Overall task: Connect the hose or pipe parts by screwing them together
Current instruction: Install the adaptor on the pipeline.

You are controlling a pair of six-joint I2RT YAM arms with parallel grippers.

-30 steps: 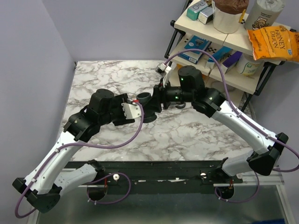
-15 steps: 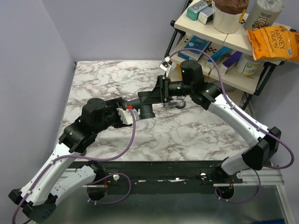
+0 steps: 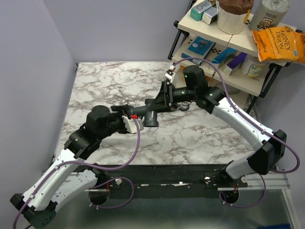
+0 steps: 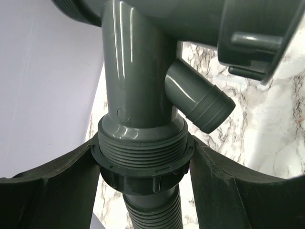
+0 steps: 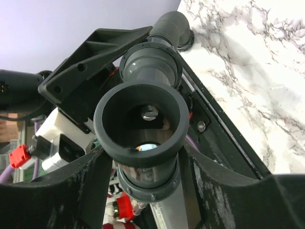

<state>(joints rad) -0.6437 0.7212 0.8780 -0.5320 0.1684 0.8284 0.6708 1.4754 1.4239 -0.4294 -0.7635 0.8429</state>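
The marble desk (image 3: 200, 138) spread under everything, and the fitting (image 3: 151, 110) hung above its middle, held up off the surface. Behind and to the right of the fitting stood a shelf rack (image 3: 205, 28), its far end cut off by the edge of the overhead view. The left arm (image 3: 71, 152) reached in from the fitting's left and the right arm (image 3: 238, 124) from its right.

The ribbed hose (image 5: 169, 24) ran off the fitting's narrow end. From overhead I lost it against the black of the left arm, but the right wrist view showed it bending round to its other end.

The fitting's wide mouth faced the right wrist camera and blocked most of what lay behind it. A barbed side branch (image 4: 200, 102) angled off the stem.

Below that branch, the left claw (image 4: 143, 167) was clamped on the collar nut (image 4: 141, 143), a finger pressed to each side.

The right claw (image 5: 147, 167) stood with its fingers close on both sides of the fitting's grey end ring. The mouth hid the contact, so I could not tell if it gripped.
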